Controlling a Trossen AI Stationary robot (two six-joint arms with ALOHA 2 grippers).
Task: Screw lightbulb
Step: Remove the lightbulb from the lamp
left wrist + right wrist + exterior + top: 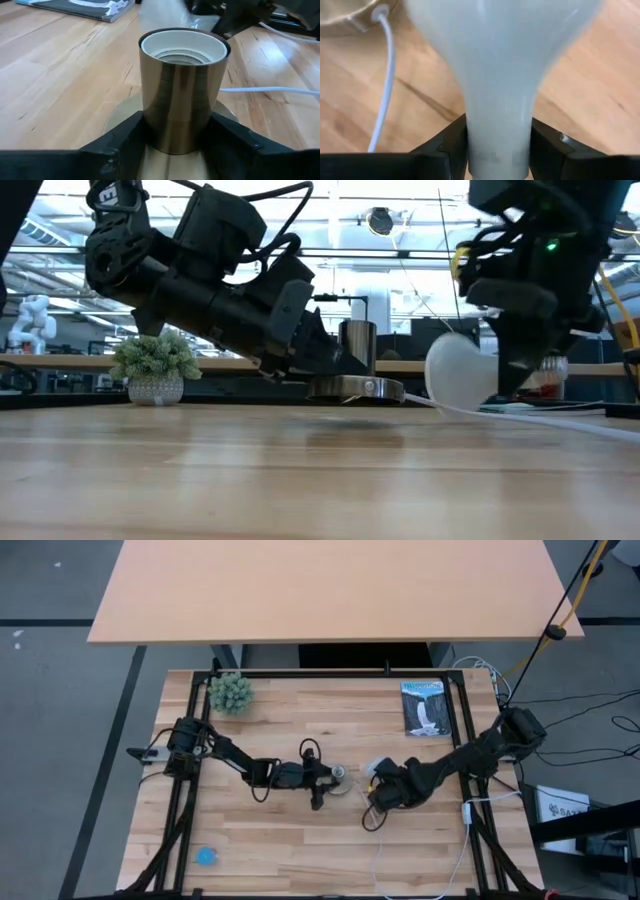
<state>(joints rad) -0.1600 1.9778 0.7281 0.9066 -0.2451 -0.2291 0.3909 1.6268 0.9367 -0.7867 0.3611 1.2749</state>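
Note:
The white lightbulb (460,370) is in my right gripper (500,150), just right of the socket and low over the table. Its dome fills the right wrist view (500,55), and its screw base is hidden. The socket, a brass cylinder (182,90) with a white inner ring, is upright on its round base disc (355,388) just above the table's middle (340,778). My left gripper (180,145) is shut on it. A white cord (382,85) runs from the base toward the right. My left gripper pinches the socket's cylinder low down, near the base disc (165,140), with one finger (125,140) on each side. The fingers come nearly level from the table's left. The socket is held upright with its disc just above the table. My right gripper pinches the bulb's narrow neck (500,140) between its two fingers (552,147). The dome sticks out past the fingertips, toward the socket. The fingers come slanting down from the table's right. Whether the bulb is clear of the table, I cannot tell.
A small potted plant (230,693) stands at the far left. A booklet (428,708) lies at the far right. A small blue object (206,856) lies near the front left corner. A second tabletop (330,590) lies beyond the far edge.

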